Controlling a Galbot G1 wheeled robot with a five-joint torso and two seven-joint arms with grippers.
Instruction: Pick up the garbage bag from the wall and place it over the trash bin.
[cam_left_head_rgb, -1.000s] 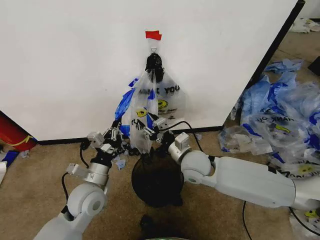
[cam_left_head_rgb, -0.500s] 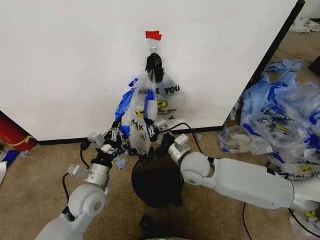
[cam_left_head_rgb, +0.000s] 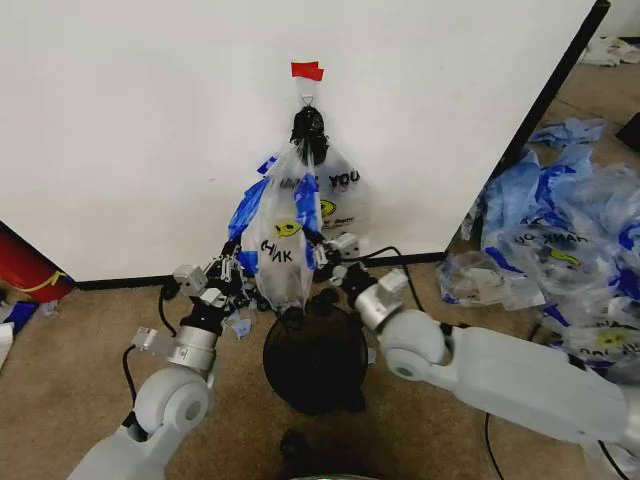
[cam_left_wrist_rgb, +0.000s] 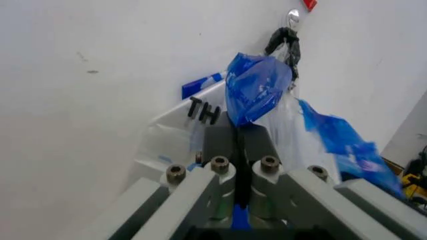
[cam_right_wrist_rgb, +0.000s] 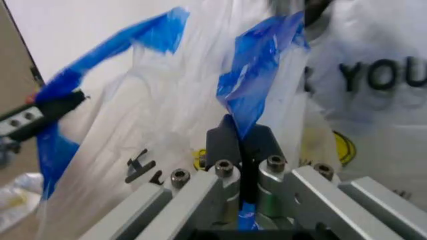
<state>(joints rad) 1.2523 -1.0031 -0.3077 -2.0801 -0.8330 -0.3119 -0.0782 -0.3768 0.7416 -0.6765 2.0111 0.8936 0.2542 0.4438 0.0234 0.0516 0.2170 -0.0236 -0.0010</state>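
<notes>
Both grippers pinch blue handles of garbage bag (cam_left_head_rgb: 283, 250): left gripper (cam_left_wrist_rgb: 237, 135) & right gripper (cam_right_wrist_rgb: 241, 137) clamped tight in wrist cams; head cam shows trash bin (cam_left_head_rgb: 316, 360) below, bag hanging on wall (cam_left_head_rgb: 150, 130)

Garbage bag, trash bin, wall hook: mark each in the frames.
garbage bag (cam_left_head_rgb: 281, 250), head view, on the clear front panel near the lettering.
trash bin (cam_left_head_rgb: 315, 365), head view, on the black mesh interior below the bag.
hook (cam_left_wrist_rgb: 293, 16), left wrist view, on the shiny metal loop above the black knot.

both arms reach forward; the left gripper (cam_left_head_rgb: 238, 262) and the right gripper (cam_left_head_rgb: 322, 250) have their fingers pressed together.
</notes>
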